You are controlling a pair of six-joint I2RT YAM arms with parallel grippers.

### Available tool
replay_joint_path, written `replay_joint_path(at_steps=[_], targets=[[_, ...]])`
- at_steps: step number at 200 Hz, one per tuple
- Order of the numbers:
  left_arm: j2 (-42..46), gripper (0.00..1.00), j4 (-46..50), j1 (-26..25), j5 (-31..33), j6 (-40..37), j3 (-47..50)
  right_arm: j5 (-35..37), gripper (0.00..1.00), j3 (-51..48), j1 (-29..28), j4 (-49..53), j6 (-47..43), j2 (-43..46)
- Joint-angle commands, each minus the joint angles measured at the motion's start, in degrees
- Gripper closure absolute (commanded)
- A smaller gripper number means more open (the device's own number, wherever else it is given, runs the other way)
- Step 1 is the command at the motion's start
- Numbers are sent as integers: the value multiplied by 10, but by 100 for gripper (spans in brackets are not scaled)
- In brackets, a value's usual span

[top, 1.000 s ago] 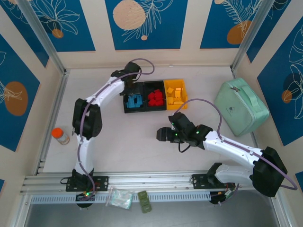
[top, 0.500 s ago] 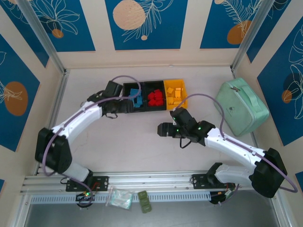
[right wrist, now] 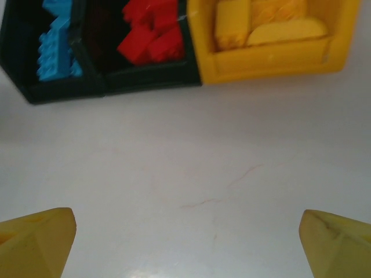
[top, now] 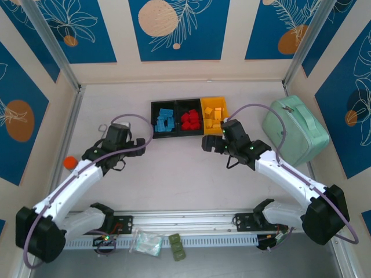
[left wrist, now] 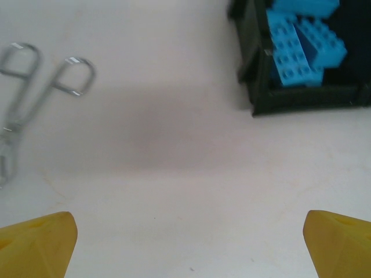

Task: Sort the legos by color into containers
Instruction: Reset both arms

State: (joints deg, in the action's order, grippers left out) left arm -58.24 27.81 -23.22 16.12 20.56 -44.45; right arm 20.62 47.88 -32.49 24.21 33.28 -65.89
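Near the containers [top: 177,134], left tool [top: 140,144] and right tool [top: 206,144] both stand spread and empty; a hasty swing could tip the sorted legos [top: 190,120] out.

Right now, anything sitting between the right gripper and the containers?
Nothing visible. In the right wrist view, bare table is all that lies between the open right gripper and the front wall of the containers. The legos already sit inside, with blue, red and yellow in separate bins.

Bright even light; soft shadows; wrist views slightly blurred.
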Motion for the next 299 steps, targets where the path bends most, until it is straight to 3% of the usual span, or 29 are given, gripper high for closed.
replay_joint_path(at_steps=[1, 31, 57, 84, 110, 142, 151, 174, 183, 194, 210, 216, 220, 229, 239, 247, 299], targets=[[31, 1, -64, 23, 93, -28, 32, 129, 1, 6, 10, -35, -41, 9], [48, 1, -148, 66, 109, -62, 77, 254, 1, -46, 31, -141, -121, 17], [47, 1, -262, 100, 118, -113, 129, 294, 1, -111, 60, -264, -209, 23], [-9, 1, -406, 149, 101, -143, 185, 259, 1, -152, 131, -323, -203, 9], [-97, 1, -560, 176, 63, -137, 216, 192, 1, -210, 185, -450, -218, -21], [-209, 1, -717, 177, 41, -180, 234, 163, 1, -247, 195, -617, -278, -115], [-213, 1, -721, 177, 21, -193, 234, 161, 1, -239, 188, -632, -300, -130], [-296, 1, -884, 179, -28, -211, 276, 68, 1, -243, 201, -714, -353, -186], [-336, 1, -959, 175, -54, -234, 283, 67, 1, -234, 207, -716, -345, -200], [-303, 1, -862, 175, -61, -227, 262, 17, 1, -221, 236, -659, -323, -186], [-322, 1, -831, 176, -54, -228, 231, -64, 1, -241, 307, -692, -260, -200], [-312, 1, -813, 179, -58, -222, 231, -95, 1, -259, 321, -764, -253, -225], [-315, 1, -812, 179, -54, -223, 230, -85, 1, -264, 314, -782, -257, -229], [-321, 1, -837, 178, -46, -226, 234, -41, 1, -243, 296, -698, -262, -208], [-317, 1, -830, 176, -35, -221, 234, -28, 1, -263, 293, -769, -265, -225], [-319, 1, -841, 175, -31, -223, 237, 10, 1, -260, 277, -753, -268, -218], [-320, 1, -856, 161, -2, -232, 243, -42, 1, -250, 303, -727, -256, -215]])
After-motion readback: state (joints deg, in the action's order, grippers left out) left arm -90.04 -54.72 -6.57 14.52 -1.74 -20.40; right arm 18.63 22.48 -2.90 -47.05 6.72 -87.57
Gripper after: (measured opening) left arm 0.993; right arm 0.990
